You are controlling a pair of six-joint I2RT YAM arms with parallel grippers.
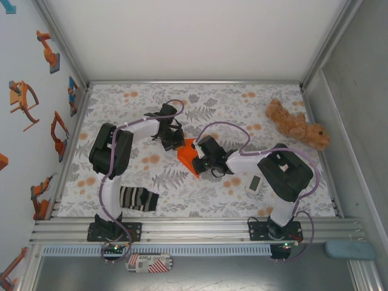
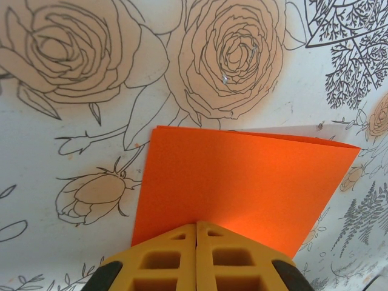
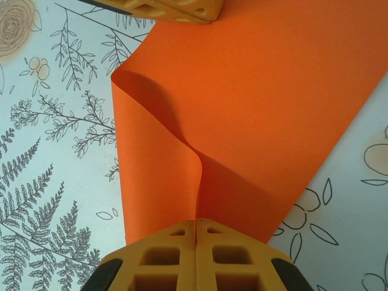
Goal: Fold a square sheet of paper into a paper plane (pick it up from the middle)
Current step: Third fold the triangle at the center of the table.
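The square sheet of paper, bright orange, lies mid-table between both grippers. My left gripper is shut, its tips pointing down onto the sheet, which lies flat with a second layer edge showing at its far side. No paper shows between those fingers. My right gripper is shut on a raised ridge of the sheet, which curls up from the table into the jaws. The left gripper's yellow fingers sit at the sheet's far edge in the right wrist view. From above, the left gripper and right gripper face each other.
A striped black-and-white sock lies near the left arm's base. A brown plush toy sits at the back right. A small white device lies by the right arm. Walls close in the floral table on three sides.
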